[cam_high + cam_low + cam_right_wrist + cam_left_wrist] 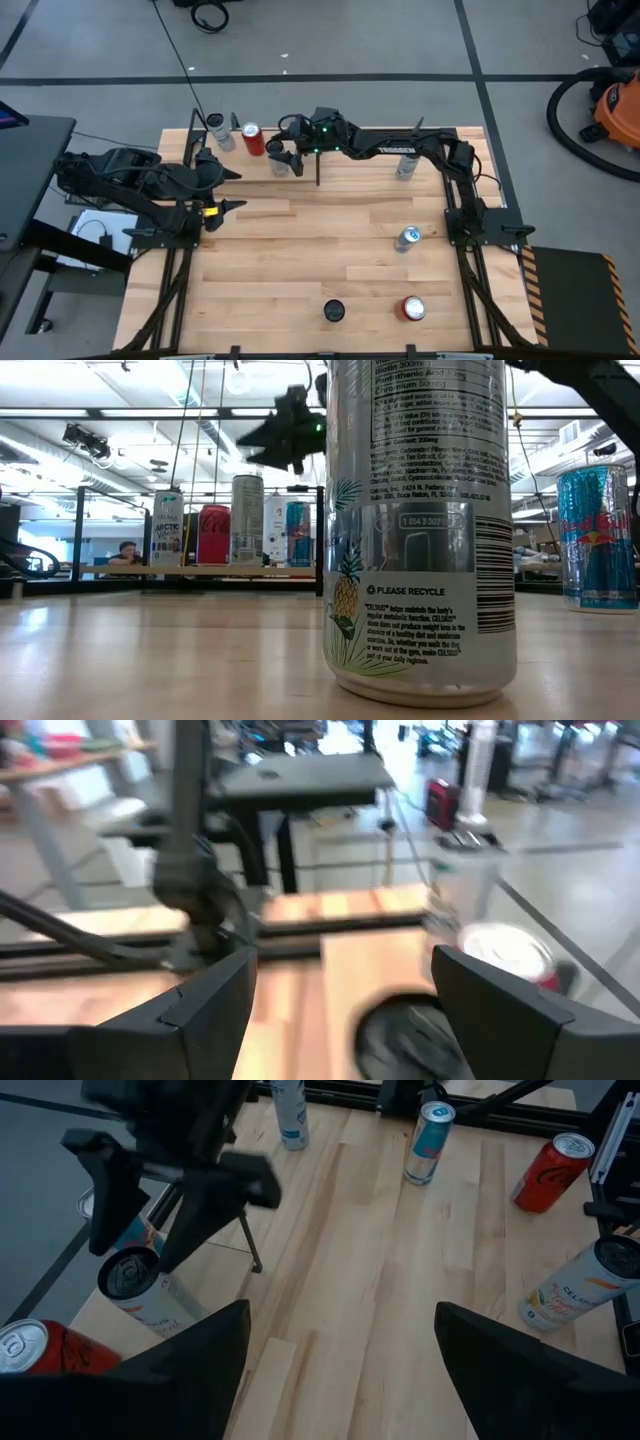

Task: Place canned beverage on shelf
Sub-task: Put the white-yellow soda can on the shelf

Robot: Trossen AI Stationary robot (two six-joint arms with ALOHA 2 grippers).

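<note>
At the worktop's far edge, the right gripper (283,160) hangs spread above the shelf (200,571), the left gripper (228,190) spread nearby.

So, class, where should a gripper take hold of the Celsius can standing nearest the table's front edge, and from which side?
Probably grip the Celsius can across its round wall at mid-height, coming in level from a side: it stands upright on the table, with bare wood around it.

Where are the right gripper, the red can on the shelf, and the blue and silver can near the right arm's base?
Right gripper (287,158): high view, between its fingertips.
Red can (252,139): high view, its side.
Blue and silver can (408,238): high view, its top.
</note>
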